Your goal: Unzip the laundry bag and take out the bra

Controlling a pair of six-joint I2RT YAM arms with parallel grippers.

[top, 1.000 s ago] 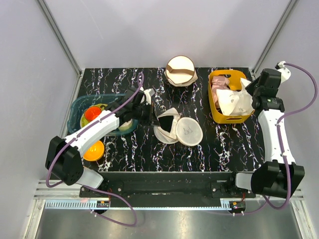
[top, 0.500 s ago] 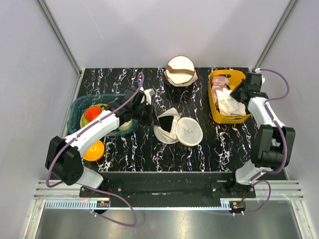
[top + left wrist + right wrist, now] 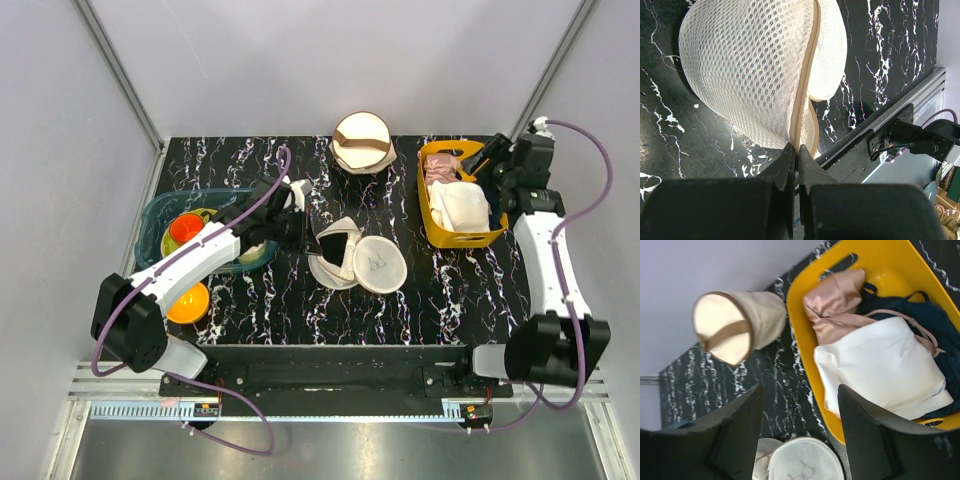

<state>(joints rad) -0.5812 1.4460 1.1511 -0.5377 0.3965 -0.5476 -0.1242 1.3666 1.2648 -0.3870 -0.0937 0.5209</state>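
Note:
The white mesh laundry bag point(image 3: 358, 258) lies open like a clamshell at mid-table, with its drawn face point(image 3: 800, 465) up. My left gripper point(image 3: 311, 238) is shut on the bag's tan zipper seam point(image 3: 801, 125) at its left edge, and the mesh dome point(image 3: 750, 70) fills the left wrist view. The cream-white bra point(image 3: 462, 206) lies folded in the yellow basket point(image 3: 432, 215) on top of a pink garment point(image 3: 835, 305) and a navy one point(image 3: 912, 315). My right gripper point(image 3: 800, 388) hangs open over the basket's far right side, holding nothing.
A cream round bag with a brown band point(image 3: 362, 142) stands at the back centre. At the left, a teal tray point(image 3: 158, 216) holds bowls, and an orange bowl point(image 3: 188, 301) sits in front of it. Grey walls close in both sides.
My right gripper has opened and let go of the bra, which now lies in the yellow basket. The right arm has swung about near the basket. The left arm has stayed still.

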